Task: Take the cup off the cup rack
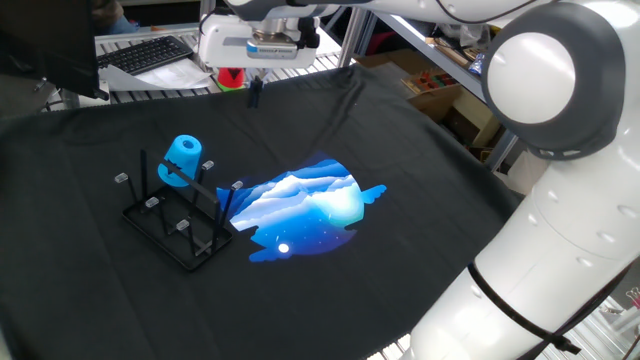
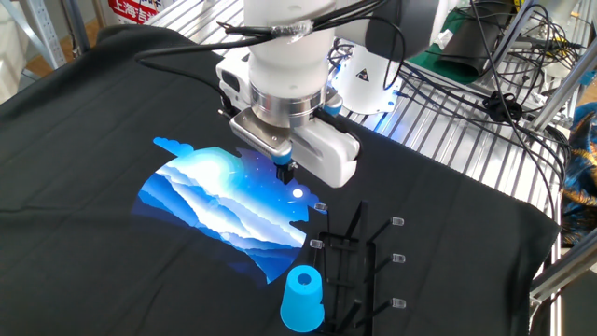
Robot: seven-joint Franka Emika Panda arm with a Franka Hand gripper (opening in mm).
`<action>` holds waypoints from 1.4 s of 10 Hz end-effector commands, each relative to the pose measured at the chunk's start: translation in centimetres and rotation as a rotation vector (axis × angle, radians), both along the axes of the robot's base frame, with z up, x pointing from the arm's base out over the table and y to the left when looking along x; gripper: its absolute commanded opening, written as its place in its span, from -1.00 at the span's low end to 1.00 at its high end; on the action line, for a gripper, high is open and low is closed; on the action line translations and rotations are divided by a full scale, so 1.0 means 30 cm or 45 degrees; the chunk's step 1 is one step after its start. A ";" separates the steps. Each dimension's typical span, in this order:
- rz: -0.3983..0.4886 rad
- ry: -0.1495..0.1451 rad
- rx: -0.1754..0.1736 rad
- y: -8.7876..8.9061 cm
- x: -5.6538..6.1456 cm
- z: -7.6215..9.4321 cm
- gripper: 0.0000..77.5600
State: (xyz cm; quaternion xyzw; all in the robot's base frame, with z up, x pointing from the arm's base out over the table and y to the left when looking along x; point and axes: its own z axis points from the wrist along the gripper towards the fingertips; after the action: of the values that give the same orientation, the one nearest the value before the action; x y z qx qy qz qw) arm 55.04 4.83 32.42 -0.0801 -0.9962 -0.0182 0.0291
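Nothing legible — the red-and-white sign (image 2: 140,9) at the top edge of the other fixed view bears characters too cropped and blurred to read.

Sky-blue cup (image 1: 183,158), apparently black rack (image 1: 178,222)

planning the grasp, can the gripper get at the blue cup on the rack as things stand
Probably yes: the cup sits exposed on the rack, nothing above or beside it, and the gripper hangs apart from it.
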 end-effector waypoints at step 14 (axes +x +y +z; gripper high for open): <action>-0.032 0.013 0.074 0.010 0.001 0.009 -1.00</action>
State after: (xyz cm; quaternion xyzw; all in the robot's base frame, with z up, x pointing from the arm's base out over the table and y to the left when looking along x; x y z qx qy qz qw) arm 55.02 5.14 32.55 -0.0908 -0.9940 -0.0482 0.0375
